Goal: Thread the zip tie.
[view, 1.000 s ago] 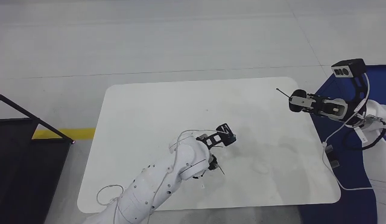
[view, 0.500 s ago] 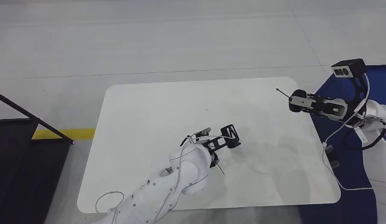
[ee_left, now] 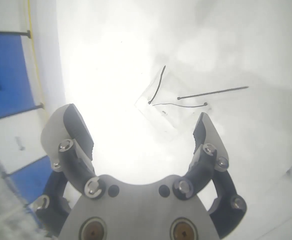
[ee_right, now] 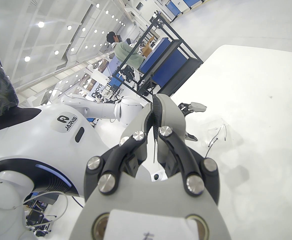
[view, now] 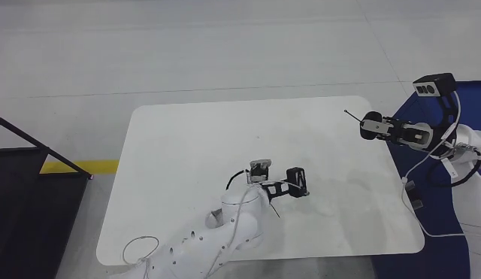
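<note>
1. The zip tie (ee_right: 152, 86) is a thin black strip clamped in the right gripper (ee_right: 155, 101). Its free end pokes out past the fingertips, and the rest runs back between the two fingers.
2. In the top view the right gripper (view: 366, 124) hangs over the table's far right edge. The zip tie (view: 352, 116) sticks out from it over the tabletop, up in the air and touching nothing else.
3. The right gripper's fingers (ee_right: 169, 111) are pressed together, pinching the zip tie flat between their ribbed pads.
4. The left gripper (ee_left: 135, 111) hovers above the white table (view: 188, 144), near the middle of its front half and well apart from the right gripper.
5. Its fingers (ee_left: 72, 123) are spread wide with nothing between them. In the top view the left gripper (view: 297, 181) points toward the table's far side.
6. Beyond the left gripper's fingertips a clear plastic sheet (ee_left: 158, 123) lies flat on the table.
7. A curved tie (ee_left: 158, 86) rests on that sheet.
8. A thin tie (ee_left: 179, 105) lies just beside the curved tie's head, across the sheet's edge.
9. A straight tie (ee_left: 212, 93) lies near them, just above the thin tie in this view. Whether it touches the sheet I cannot tell.
10. The right wrist view shows the clear plastic sheet (ee_right: 214, 123) on the table beyond the left gripper.
</note>
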You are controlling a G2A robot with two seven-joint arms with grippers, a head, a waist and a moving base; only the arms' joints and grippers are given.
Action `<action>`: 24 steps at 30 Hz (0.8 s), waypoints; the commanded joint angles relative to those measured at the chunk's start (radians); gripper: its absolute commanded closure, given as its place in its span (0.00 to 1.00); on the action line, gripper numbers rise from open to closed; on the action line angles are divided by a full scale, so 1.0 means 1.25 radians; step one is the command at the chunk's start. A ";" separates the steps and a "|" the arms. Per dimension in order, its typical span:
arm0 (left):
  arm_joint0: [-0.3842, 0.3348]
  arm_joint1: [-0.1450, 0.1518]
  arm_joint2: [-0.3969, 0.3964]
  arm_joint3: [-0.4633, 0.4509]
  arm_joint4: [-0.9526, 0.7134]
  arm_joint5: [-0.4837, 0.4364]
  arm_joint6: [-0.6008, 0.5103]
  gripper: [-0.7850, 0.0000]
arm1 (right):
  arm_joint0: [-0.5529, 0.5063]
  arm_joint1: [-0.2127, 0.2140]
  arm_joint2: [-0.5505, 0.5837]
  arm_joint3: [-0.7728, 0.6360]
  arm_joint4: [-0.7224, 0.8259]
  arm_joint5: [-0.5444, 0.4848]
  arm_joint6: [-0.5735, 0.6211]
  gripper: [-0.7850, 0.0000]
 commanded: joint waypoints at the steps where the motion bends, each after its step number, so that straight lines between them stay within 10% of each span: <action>1: -0.016 -0.003 0.008 0.006 -0.014 -0.057 0.015 0.00 | 0.000 0.000 0.000 0.000 0.000 0.000 0.000 1.00; 10: -0.127 -0.010 -0.002 0.176 -0.211 -0.196 0.154 0.00 | 0.000 0.000 0.000 0.000 0.000 0.000 0.000 1.00; 24: -0.134 0.004 0.027 0.161 -0.130 -0.305 0.264 0.00 | 0.000 0.000 0.000 0.000 0.000 0.000 0.000 1.00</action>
